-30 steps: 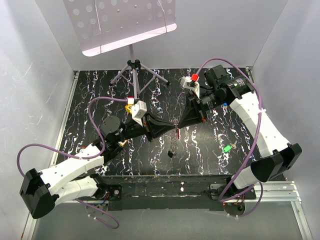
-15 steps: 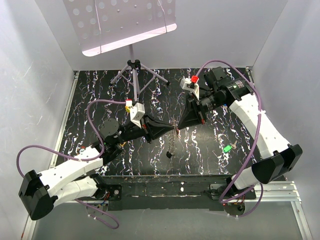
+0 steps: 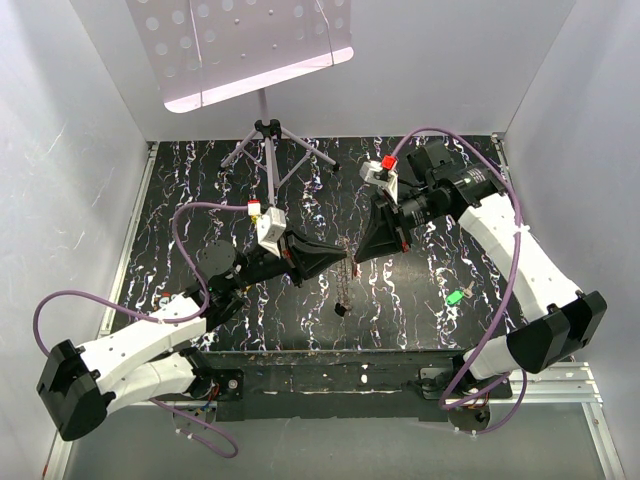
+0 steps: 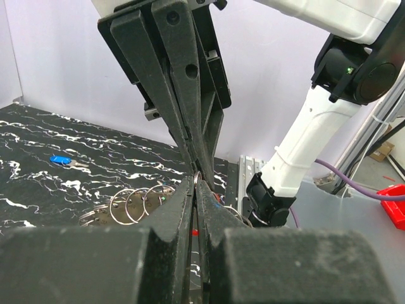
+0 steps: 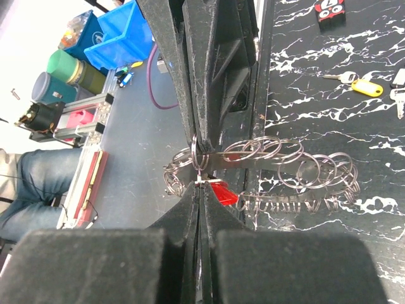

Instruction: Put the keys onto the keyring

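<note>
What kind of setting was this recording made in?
Most likely a lab robot cell built for data collection. White enclosure walls surround a black marbled tabletop. An aluminium frame rail runs along its near edge. In the right wrist view, blue storage bins stand beyond the table.

Closed fingers (image 5: 183, 214) pinch a keyring (image 5: 200, 156) beside a red key (image 5: 223, 193).

Counter (image 3: 200, 190): black, white-veined marbling.
Far edge: stand tripod (image 3: 266, 140), feet on the counter.
Right side, near half: green key (image 3: 454, 297), lying flat.
Left wrist view: blue key (image 4: 61, 160), flat.
Right wrist view: yellow key (image 5: 362, 85), flat.
</note>
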Motion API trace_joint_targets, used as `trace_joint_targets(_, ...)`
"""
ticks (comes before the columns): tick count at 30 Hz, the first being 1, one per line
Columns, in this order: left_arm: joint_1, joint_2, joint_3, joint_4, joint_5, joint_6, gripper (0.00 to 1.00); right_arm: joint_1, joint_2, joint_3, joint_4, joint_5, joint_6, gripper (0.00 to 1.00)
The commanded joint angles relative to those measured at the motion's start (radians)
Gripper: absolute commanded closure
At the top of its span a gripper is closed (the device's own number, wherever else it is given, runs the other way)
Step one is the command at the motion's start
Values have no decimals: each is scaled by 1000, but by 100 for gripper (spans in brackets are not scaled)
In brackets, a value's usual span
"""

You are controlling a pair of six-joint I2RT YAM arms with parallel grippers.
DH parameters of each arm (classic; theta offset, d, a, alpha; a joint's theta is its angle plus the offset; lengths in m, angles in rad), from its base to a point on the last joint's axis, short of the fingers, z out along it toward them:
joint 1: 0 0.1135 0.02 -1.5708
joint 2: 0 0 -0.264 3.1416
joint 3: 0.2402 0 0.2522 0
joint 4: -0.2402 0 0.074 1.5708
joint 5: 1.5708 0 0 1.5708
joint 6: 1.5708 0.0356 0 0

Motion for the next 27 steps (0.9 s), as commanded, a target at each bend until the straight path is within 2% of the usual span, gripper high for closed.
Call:
trace_joint_targets(1, 2, 3, -6, 154, -42, -31, 100, 12, -26, -25, 57, -29, 55, 99)
trace_joint_targets(10, 2, 31, -10, 177, -39, -39, 100, 15, -34, -33, 72, -13, 72, 97)
trace_joint_targets(14, 2, 18, -16, 121, -27, -6, 100, 14, -34, 42, -24, 26, -20, 75)
trace_joint_targets(16, 2, 9, -19, 93, -19, 4, 100, 12, -28, 88, -70, 54, -61, 69)
trace_joint_targets(23, 1, -6, -22, 70, -4, 8, 100, 1, -9, 179, -161, 56, -178, 54)
trace_joint_targets(27, 2, 3, -19, 91, 5, -5, 100, 7, -14, 144, -100, 30, -176, 53)
